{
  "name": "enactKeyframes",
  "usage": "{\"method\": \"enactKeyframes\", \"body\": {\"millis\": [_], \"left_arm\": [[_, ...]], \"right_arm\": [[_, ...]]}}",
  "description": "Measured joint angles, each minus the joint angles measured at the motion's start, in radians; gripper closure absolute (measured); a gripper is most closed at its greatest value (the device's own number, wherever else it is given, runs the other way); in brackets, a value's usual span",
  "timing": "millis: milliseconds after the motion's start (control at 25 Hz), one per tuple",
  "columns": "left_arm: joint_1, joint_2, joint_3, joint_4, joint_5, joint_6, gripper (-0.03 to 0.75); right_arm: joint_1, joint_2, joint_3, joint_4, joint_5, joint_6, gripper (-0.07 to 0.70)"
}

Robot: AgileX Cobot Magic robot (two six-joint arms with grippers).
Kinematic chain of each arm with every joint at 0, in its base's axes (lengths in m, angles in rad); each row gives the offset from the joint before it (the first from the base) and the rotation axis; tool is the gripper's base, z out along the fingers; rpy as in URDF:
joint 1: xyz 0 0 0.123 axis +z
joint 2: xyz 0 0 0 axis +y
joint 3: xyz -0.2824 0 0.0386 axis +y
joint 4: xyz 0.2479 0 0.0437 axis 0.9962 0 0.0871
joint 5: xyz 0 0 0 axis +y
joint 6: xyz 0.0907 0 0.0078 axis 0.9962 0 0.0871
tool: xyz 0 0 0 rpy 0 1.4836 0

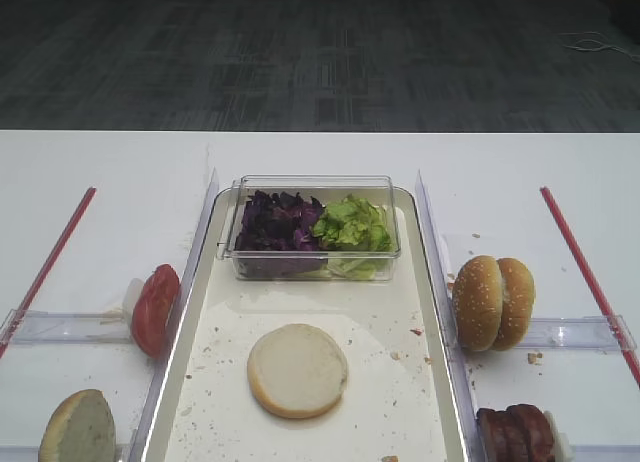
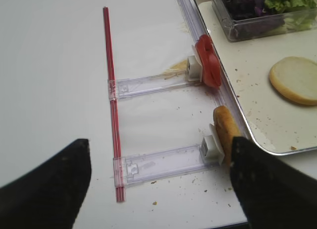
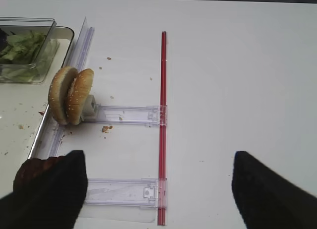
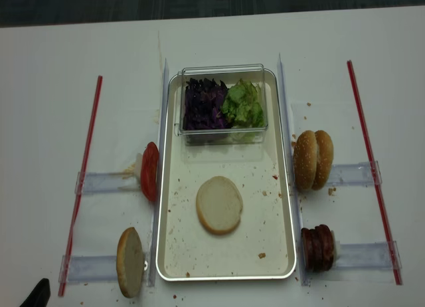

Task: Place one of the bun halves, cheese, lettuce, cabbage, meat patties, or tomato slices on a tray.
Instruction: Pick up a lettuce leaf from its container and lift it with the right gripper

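Your right tool (image 3: 158,189) stands with its two dark fingers wide apart and nothing between them, hanging over bare surface (image 3: 237,65) with the red strip (image 3: 163,115) in view below. Just beside its left finger, low and to the left, sit the meat patties (image 3: 30,170), stacked on edge against a clear holder (image 3: 124,192). Farther ahead and still to the left, two sesame bun halves (image 3: 71,95) stand on edge, their flat faces pressed together, stack axis running across toward the tray (image 3: 20,135).

Your left tool (image 2: 158,189) is likewise spread apart and empty. Close to its right finger, one bun half (image 2: 225,132) stands on edge by the tray rim; ahead of that, the tomato slices (image 2: 208,60) stand the same way. Beyond them, to the right, the tray already carries one bun half (image 2: 296,79) lying cut face up, and a clear tub (image 2: 262,23) at the far end holds the cabbage (image 4: 204,102) beside the lettuce (image 4: 244,102).

What the next move likely turns on: each upright item presents thin edges, so you would want the fingers to straddle the disc's thickness, not its width. For the patties the right arm is clearly nearer; they lie to the tool's left, almost touching its finger. For tomato or the lone bun the left arm is nearer. A crosswise grip risks toppling the stack.
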Motion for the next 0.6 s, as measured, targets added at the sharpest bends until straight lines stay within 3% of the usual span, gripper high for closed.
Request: {"method": "enactKeyframes", "body": {"millis": [480,600], "left_arm": [[0.000,0.000,0.000,0.000,0.000,0.000,0.152],[0.000,0.000,0.000,0.000,0.000,0.000,0.152]], "right_arm": [[0.000,0.000,0.000,-0.004,0.000,0.000,0.005],[0.000,0.000,-0.014,-0.006,-0.046,0.000,0.005]]}}
